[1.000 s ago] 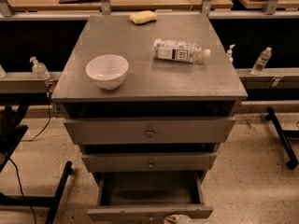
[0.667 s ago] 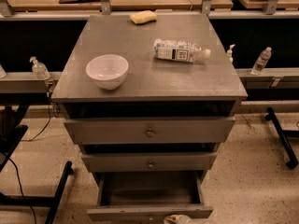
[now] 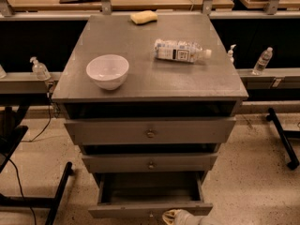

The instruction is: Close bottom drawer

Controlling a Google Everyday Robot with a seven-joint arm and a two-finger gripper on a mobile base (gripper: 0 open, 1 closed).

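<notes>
Grey-painted wood makes up the bench [image 3: 154, 83], a chest of three drawers whose foot runs off the bottom of the view. Only the tip of the pincer [image 3: 176, 216] shows, a pale shape cut off by the lower border, right at the front panel of the bottom drawer [image 3: 136, 211]. It is shut, but whether it touches the panel cannot be told. The bottom drawer stands pulled well out, its shallow box in shadow. The middle drawer [image 3: 117, 163] and top drawer [image 3: 108, 132] have dark gaps above their fronts. Speckled pale floor [image 3: 253, 172] surrounds the bench, and a wooden worktable [image 3: 154, 1] runs behind it. A white bowl [image 3: 107, 71] sits near the left edge, a yellow sponge [image 3: 144, 17] at the far edge, and a plastic bottle [image 3: 180, 51] lies on its side toward the far right corner. Its label carries print too small to read.
</notes>
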